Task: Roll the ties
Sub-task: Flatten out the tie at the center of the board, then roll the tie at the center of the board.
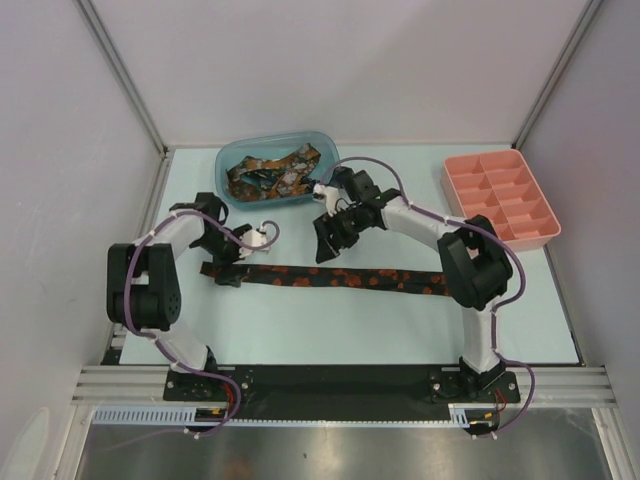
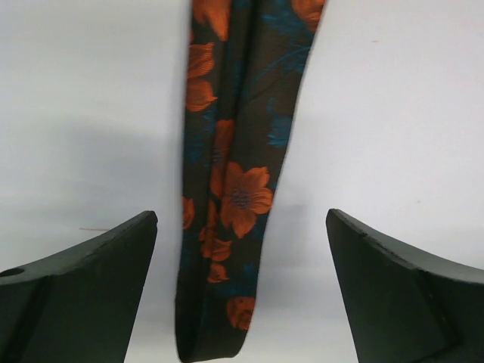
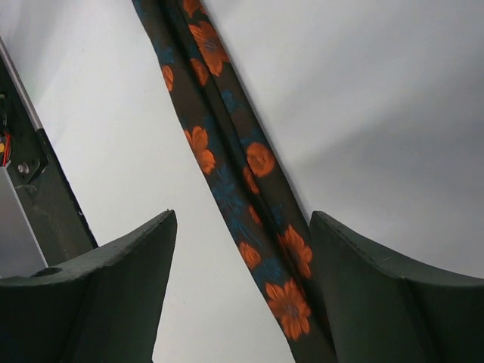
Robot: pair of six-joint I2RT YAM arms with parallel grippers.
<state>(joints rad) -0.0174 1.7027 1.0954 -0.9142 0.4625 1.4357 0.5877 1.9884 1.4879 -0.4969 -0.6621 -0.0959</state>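
Observation:
One dark tie with orange flowers lies flat and stretched left to right across the table. Its narrow end shows in the left wrist view, lying between the open fingers of my left gripper, which hovers over the tie's left end. My right gripper is open just behind the tie's middle; in its wrist view the tie runs diagonally between the fingers, close to the right finger. More ties lie bunched in the blue bin.
A blue-green plastic bin stands at the back centre. A pink compartment tray stands at the back right. White walls enclose the table on three sides.

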